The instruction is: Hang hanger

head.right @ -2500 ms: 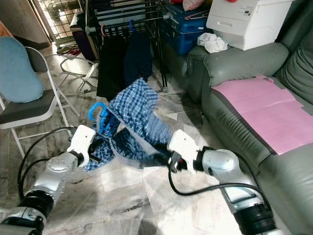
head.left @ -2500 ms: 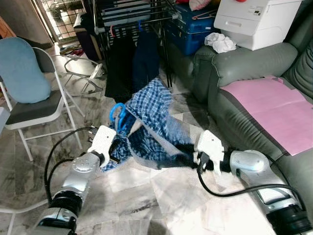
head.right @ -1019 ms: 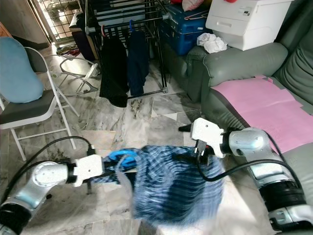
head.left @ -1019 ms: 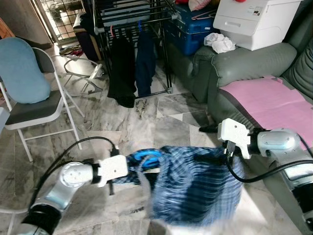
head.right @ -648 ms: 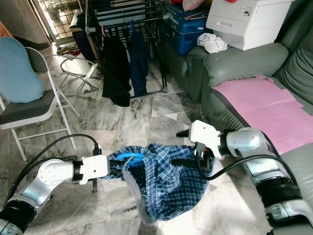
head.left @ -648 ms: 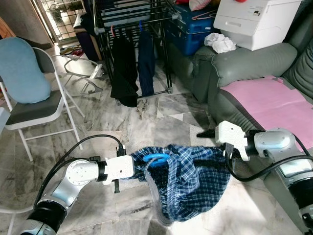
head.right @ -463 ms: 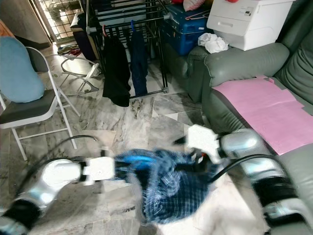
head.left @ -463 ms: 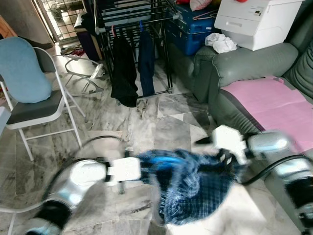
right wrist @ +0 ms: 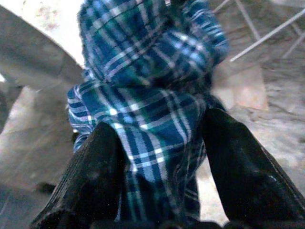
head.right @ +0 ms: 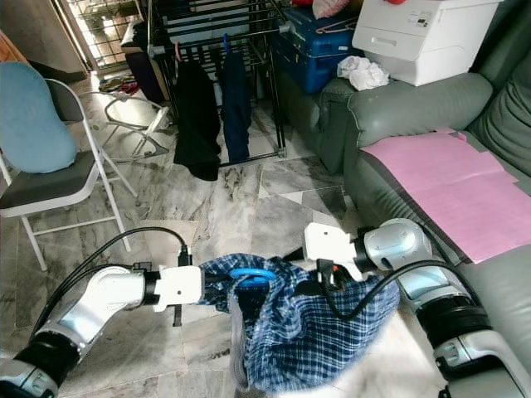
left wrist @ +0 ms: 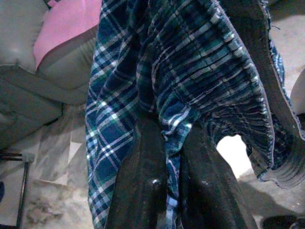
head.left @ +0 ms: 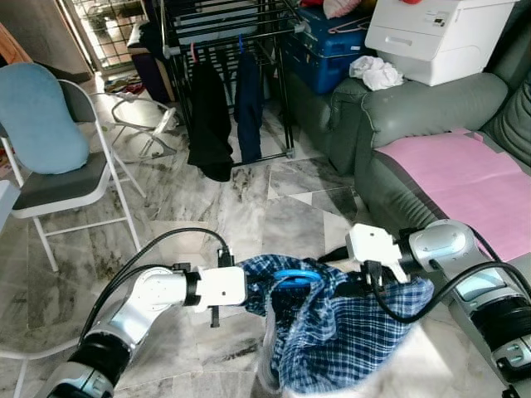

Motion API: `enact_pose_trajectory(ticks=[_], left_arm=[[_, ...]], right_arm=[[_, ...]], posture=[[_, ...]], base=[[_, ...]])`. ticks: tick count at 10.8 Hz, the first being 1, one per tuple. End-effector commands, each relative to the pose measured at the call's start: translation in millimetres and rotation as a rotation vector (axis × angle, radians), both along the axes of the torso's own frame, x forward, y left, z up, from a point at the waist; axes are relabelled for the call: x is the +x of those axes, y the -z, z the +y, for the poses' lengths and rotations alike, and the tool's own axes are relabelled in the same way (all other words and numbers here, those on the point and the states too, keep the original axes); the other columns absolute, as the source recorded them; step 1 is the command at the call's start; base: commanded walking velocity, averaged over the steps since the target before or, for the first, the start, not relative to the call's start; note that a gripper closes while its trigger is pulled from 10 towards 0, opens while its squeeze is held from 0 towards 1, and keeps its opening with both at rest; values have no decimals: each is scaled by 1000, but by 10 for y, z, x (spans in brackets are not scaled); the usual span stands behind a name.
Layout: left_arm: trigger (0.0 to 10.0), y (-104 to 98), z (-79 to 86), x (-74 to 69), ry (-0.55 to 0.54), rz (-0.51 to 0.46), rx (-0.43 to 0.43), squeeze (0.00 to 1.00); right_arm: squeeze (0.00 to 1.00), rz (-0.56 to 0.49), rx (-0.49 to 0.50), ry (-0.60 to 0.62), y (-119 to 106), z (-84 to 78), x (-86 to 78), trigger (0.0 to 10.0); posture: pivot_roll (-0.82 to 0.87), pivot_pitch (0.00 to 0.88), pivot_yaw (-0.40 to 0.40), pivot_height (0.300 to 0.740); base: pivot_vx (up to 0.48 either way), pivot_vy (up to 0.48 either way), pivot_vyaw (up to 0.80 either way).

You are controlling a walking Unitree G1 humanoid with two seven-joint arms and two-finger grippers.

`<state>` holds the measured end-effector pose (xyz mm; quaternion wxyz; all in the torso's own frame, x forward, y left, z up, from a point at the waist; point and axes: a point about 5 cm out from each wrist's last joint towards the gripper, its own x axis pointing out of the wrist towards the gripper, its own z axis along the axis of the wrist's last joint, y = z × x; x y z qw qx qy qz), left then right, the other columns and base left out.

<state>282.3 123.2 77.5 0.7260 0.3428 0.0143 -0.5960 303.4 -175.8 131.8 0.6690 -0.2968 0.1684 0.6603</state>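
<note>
Left gripper (left wrist: 172, 143): both black fingers pinched together on a fold of the plaid shirt (head.left: 348, 332); fingertips buried in cloth.
Right gripper (right wrist: 162, 138): fingers spread, cloth bunched between them; whether they press it cannot be told, and in the eye views the tips are hidden under fabric.
Blue hanger (head.left: 296, 276): only a curved part shows at the top of the shirt between the two grippers; the rest is covered.
Plaid shirt: held above the marble floor (head.left: 249, 207), sagging below the grippers.
Drying rack (head.left: 228, 33): well apart, behind, with dark garments (head.left: 210, 116) hanging; top cut off.
Sofa (head.left: 415, 116): at the right, pink sheet (head.left: 465, 178) on its seat.
Folding chair (head.left: 50, 178): at the left.
</note>
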Motion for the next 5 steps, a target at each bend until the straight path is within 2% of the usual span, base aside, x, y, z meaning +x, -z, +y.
enact_pose_trajectory(ticks=[1, 2, 3, 4, 5], left_arm=[[0, -99, -27, 51, 14, -49, -21, 0], [0, -95, -23, 59, 11, -48, -19, 0], [0, -100, -19, 75, 5, -49, -20, 0], [0, -108, -13, 94, -1, -50, -22, 0], [0, -109, -13, 98, -2, -50, -24, 0]], right_arm=[[0, 25, -31, -44, 12, 1, -34, 0], [0, 50, -50, -51, 30, -38, -62, 0], [0, 77, -97, -60, 81, -110, -109, 1098], [0, 84, -135, -54, 140, -162, -139, 6784], [0, 63, -133, -12, 156, -157, -106, 10000]], posture=[[-84, 0, 111, 740], [-89, 0, 110, 740], [-89, 0, 109, 740], [-90, 0, 107, 740], [-91, 0, 108, 740]], base=[[0, 0, 0], [0, 0, 0], [0, 0, 0], [0, 0, 0], [0, 0, 0]])
